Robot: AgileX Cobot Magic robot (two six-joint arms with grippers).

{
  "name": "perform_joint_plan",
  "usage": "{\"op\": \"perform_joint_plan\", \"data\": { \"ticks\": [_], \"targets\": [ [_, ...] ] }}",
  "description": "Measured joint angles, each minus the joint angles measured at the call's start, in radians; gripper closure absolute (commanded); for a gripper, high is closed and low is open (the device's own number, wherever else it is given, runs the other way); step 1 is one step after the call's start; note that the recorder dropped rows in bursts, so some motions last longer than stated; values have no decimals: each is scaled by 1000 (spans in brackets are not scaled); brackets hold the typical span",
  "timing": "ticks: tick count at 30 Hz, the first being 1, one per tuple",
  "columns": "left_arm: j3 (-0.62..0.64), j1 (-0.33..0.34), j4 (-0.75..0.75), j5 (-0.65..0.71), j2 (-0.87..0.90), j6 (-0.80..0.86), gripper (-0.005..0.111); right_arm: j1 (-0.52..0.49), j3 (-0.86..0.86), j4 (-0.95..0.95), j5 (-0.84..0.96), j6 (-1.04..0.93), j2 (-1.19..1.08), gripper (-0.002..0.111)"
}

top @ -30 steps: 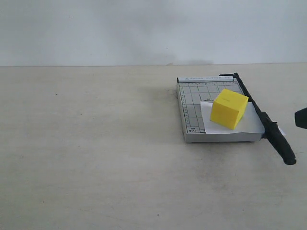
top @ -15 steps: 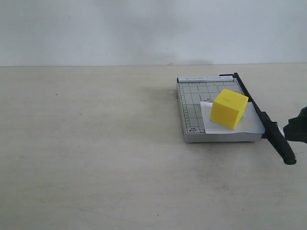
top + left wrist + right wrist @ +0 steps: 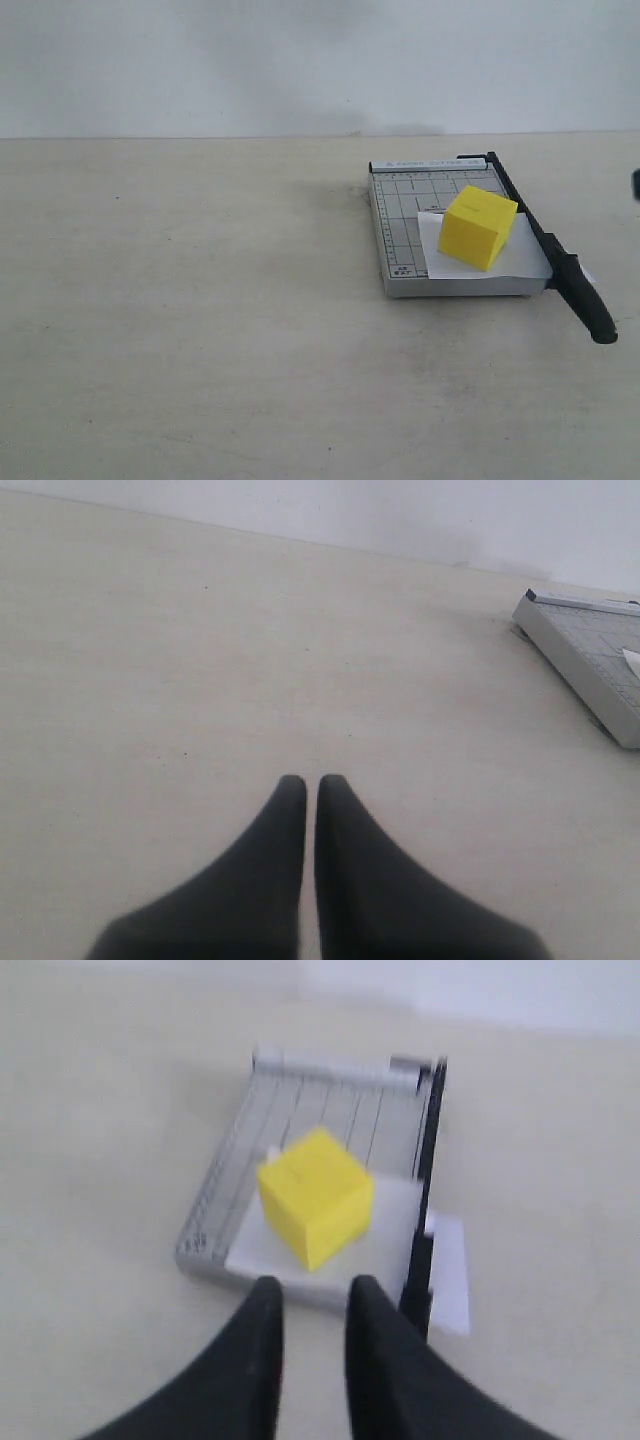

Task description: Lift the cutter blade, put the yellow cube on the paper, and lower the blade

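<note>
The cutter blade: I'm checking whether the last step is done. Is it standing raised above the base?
No, the cutter blade lies flat along the edge of the grey base, beside the yellow cube.

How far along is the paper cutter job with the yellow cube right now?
Done, it seems: the bright yellow cube sits on the white paper sheet on the grey gridded cutter base, and the long black cutter blade lies lowered along its edge. In hand: nothing; the right claw is open and empty, the left claw shut above the beige table. Left: no step visibly remains.
</note>
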State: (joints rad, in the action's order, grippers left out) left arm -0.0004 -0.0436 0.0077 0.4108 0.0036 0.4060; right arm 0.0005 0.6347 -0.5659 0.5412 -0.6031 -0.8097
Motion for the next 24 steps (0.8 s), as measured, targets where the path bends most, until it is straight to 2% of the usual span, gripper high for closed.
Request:
{"op": "perform_joint_plan", "data": {
  "ticks": [10,16,20,24],
  "targets": [
    [0,0,0,0,0,0,102,0,2,-101,27,-8,539,108],
    [0,0,0,0,0,0,102,0,2,-87,192,26,693,108],
    [0,0,0,0,0,0,102,0,2,5,276,124,770,109],
    [0,0,0,0,0,0,102,0,2,187,364,309,806,109]
  ]
}}
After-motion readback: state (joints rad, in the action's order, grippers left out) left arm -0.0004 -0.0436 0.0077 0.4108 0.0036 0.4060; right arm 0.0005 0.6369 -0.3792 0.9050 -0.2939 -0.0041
